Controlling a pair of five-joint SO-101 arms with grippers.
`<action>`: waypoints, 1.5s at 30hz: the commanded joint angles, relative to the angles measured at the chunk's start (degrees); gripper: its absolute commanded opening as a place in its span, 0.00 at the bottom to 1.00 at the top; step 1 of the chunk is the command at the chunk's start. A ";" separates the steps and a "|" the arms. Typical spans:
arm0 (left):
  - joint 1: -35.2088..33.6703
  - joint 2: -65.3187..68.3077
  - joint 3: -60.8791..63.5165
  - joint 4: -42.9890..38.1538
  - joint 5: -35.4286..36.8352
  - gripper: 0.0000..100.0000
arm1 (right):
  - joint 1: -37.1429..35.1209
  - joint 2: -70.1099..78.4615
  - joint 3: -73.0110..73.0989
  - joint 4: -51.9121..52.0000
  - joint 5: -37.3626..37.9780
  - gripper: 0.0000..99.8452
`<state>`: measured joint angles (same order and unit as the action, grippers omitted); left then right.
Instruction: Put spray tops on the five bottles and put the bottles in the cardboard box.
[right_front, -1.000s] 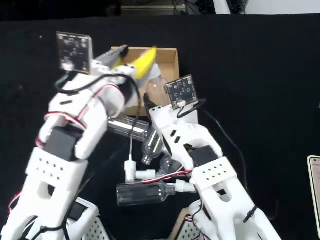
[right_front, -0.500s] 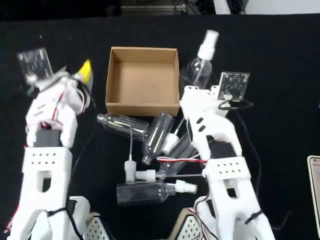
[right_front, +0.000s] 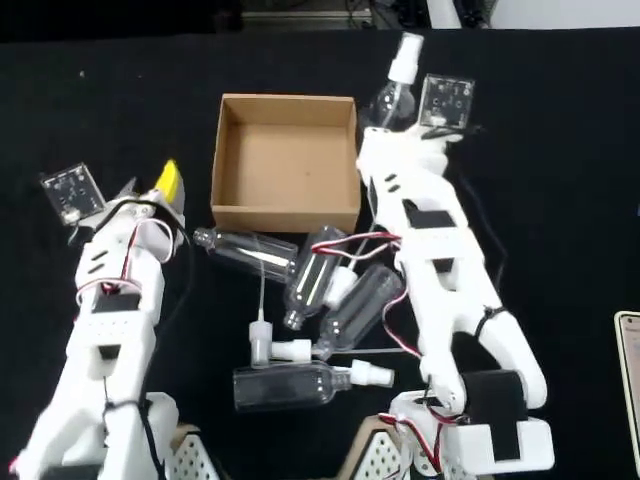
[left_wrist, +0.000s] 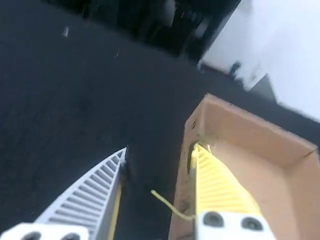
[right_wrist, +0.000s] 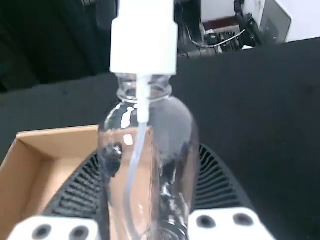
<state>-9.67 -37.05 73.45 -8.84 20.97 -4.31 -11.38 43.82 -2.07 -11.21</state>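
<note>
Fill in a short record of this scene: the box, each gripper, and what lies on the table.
box: cardboard box, open, nothing inside
right gripper: shut on a bottle with its spray top on, near a far corner of the box
left gripper: open, empty, beside the box's other side
table: four bottles lying on their sides in front of the box
also on table: loose spray tops among them

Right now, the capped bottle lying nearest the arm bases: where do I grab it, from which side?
Probably mid-body on the capped bottle, from straight above, closing across its width. It lies on its side, round body bare, while loose spray tops crowd its far side.
</note>
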 joint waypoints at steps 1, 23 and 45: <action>-2.68 10.37 -8.75 -1.49 1.41 0.18 | -0.70 -0.48 -4.88 -1.76 0.00 0.07; -2.68 24.35 -15.16 -1.23 1.23 0.18 | 26.73 15.87 -3.91 -11.34 15.91 0.07; -1.80 24.44 -14.99 -1.23 0.97 0.18 | 27.16 16.84 -4.53 -23.38 12.66 0.07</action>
<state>-12.22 -12.09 60.35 -9.01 21.67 22.24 5.49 39.96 -11.56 2.33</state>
